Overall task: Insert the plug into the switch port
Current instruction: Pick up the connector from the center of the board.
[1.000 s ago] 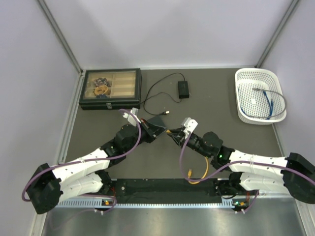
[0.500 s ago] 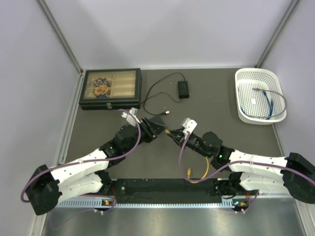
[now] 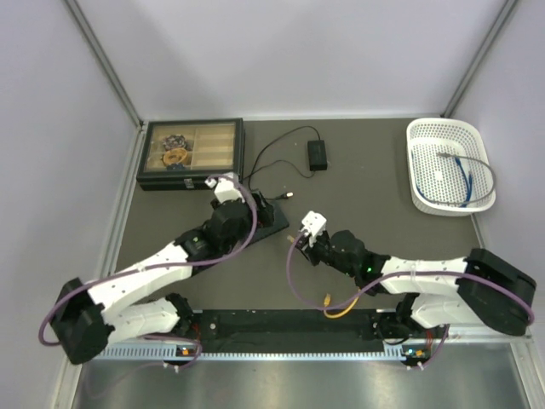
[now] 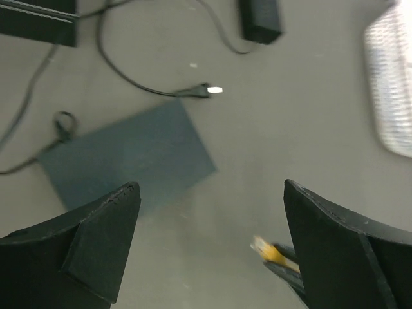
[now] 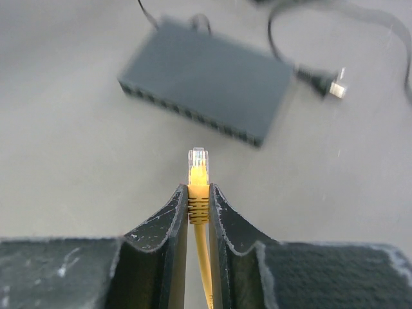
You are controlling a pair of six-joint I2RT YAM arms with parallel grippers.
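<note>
The switch (image 5: pixel 206 80) is a flat dark grey box lying on the table, its row of ports (image 5: pixel 193 117) along the edge that faces the plug. My right gripper (image 5: pixel 198 188) is shut on the yellow plug (image 5: pixel 198 164), whose clear tip points at that edge a short way off. In the top view the right gripper (image 3: pixel 300 243) sits just right of the switch (image 3: pixel 278 223). My left gripper (image 4: pixel 211 187) is open wide above the switch (image 4: pixel 129 158), nothing between its fingers, with the plug (image 4: pixel 267 248) at lower right. The left gripper (image 3: pixel 262 209) partly hides the switch from above.
A black compartment case (image 3: pixel 191 153) stands at the back left. A small black power brick (image 3: pixel 317 154) lies behind the switch, its thin lead ending in a connector (image 4: pixel 214 90). A white basket (image 3: pixel 450 166) holds a blue cable. The yellow cable (image 3: pixel 341 308) loops near the arm bases.
My left gripper has opened and moved away from the plug; the switch still lies flat on the table. The right gripper, still holding the plug, has drawn back a little toward the near side.
</note>
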